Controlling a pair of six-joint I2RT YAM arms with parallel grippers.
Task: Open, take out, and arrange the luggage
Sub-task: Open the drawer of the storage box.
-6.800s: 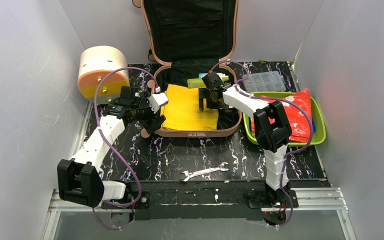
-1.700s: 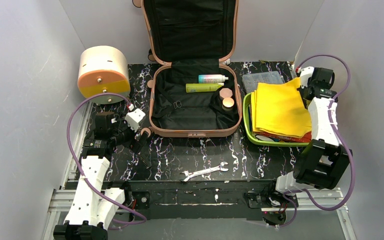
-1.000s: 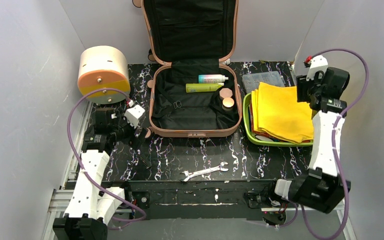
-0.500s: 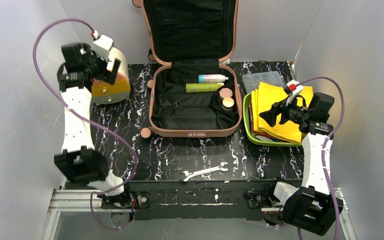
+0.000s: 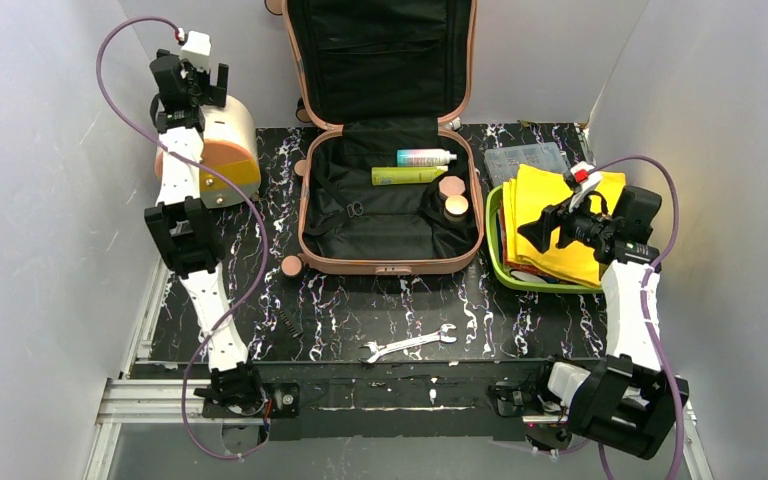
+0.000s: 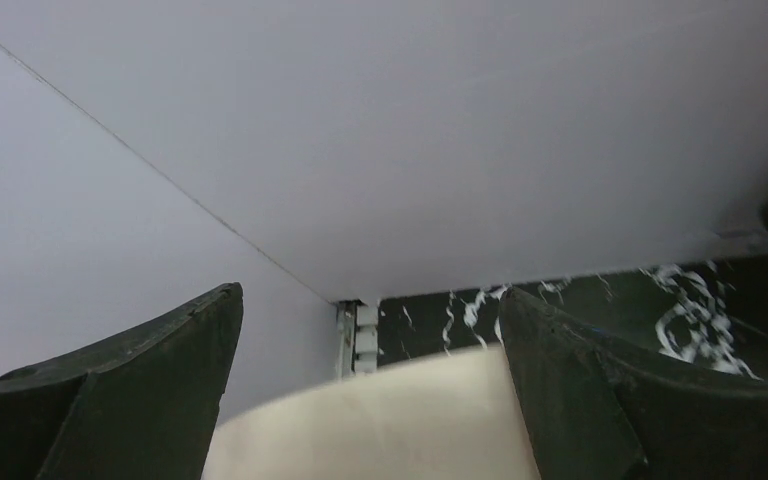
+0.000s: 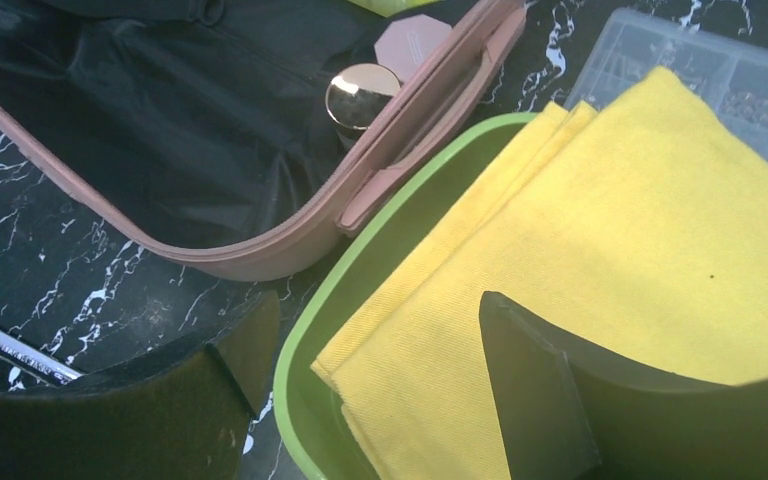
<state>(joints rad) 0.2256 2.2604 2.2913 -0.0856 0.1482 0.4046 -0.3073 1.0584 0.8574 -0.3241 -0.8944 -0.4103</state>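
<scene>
Our left gripper (image 6: 368,295) gapes wide above the drum box (image 5: 222,150). The pink luggage (image 5: 380,263) lies open at centre. Our right gripper (image 7: 372,300), jaws spread and empty, hovers over the yellow cloth (image 5: 560,210) in the green tray (image 5: 517,282).

I can reach straight into the luggage (image 5: 380,228), its front bare; bottles (image 5: 408,176) and jars (image 5: 456,205) crowd the back right.

Tray (image 5: 495,262) right of luggage (image 5: 385,215)
</scene>
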